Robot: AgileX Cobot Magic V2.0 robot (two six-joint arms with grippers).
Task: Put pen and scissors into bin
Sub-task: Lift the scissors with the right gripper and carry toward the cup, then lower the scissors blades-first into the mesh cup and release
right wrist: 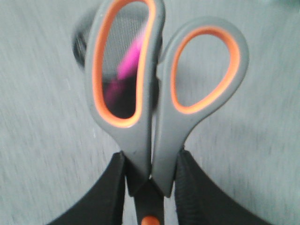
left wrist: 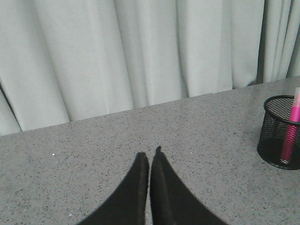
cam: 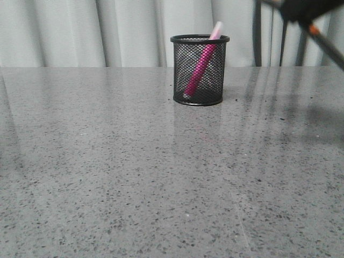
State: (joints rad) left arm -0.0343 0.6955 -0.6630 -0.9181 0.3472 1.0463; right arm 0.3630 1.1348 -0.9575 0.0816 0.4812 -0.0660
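The black mesh bin (cam: 199,70) stands on the grey table at the back middle. The pink pen (cam: 200,67) leans inside it, its pale end above the rim. The bin (left wrist: 280,133) and pen (left wrist: 291,131) also show in the left wrist view. My right gripper (right wrist: 150,159) is shut on the scissors (right wrist: 154,108), gripping them just below the grey, orange-lined handles, high in the air. In the front view the scissors' blade (cam: 328,45) slants down at the top right. Through the handles I see the blurred bin (right wrist: 84,37) and pen (right wrist: 123,70) below. My left gripper (left wrist: 150,157) is shut and empty.
The speckled grey table (cam: 134,177) fills the front view. Pale curtains (cam: 80,32) hang behind it, and dark gaps show between them at the back right.
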